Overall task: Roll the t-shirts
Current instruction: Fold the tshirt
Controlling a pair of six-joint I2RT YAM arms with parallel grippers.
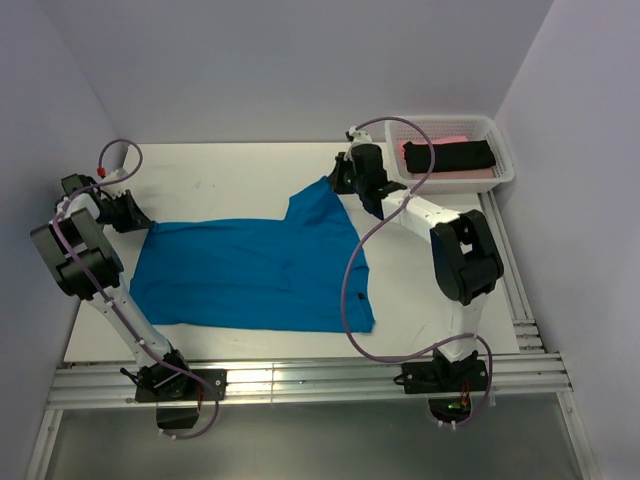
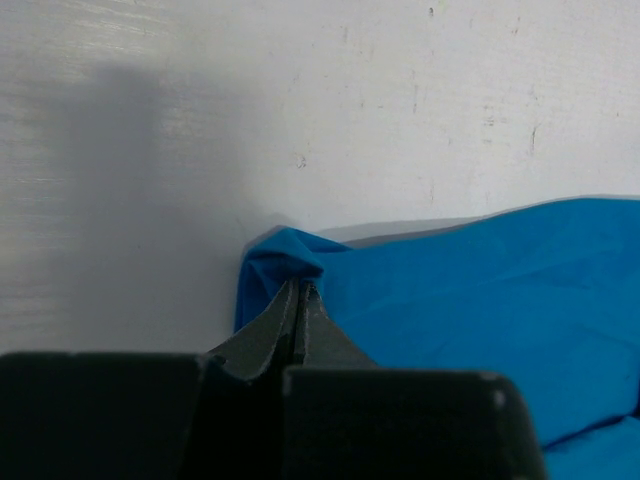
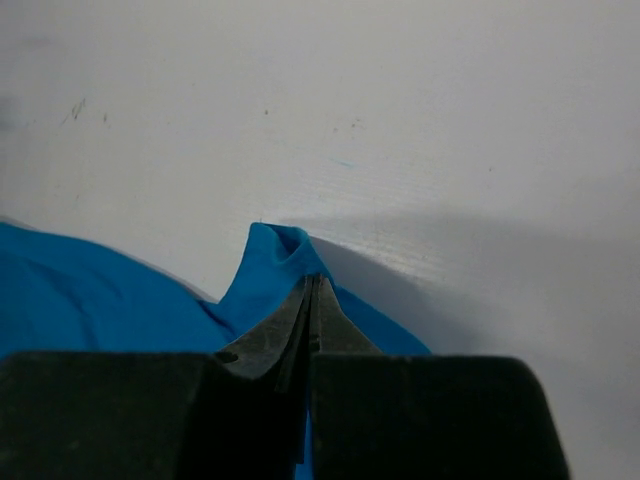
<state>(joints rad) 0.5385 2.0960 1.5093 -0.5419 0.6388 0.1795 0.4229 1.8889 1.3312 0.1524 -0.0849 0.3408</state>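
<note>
From above, one blue t-shirt lies spread on the table, long axis left to right (one corner peaks toward the far side). One black t-shirt and one pink t-shirt sit in the basket.

Left wrist: the left gripper is clamped on a corner of the blue t-shirt.

Right wrist: the right gripper likewise pinches a raised corner.

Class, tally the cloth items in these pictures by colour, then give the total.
Blue t-shirt: 1
Black cloth: 1
Pink cloth: 1
Total: 3
</note>
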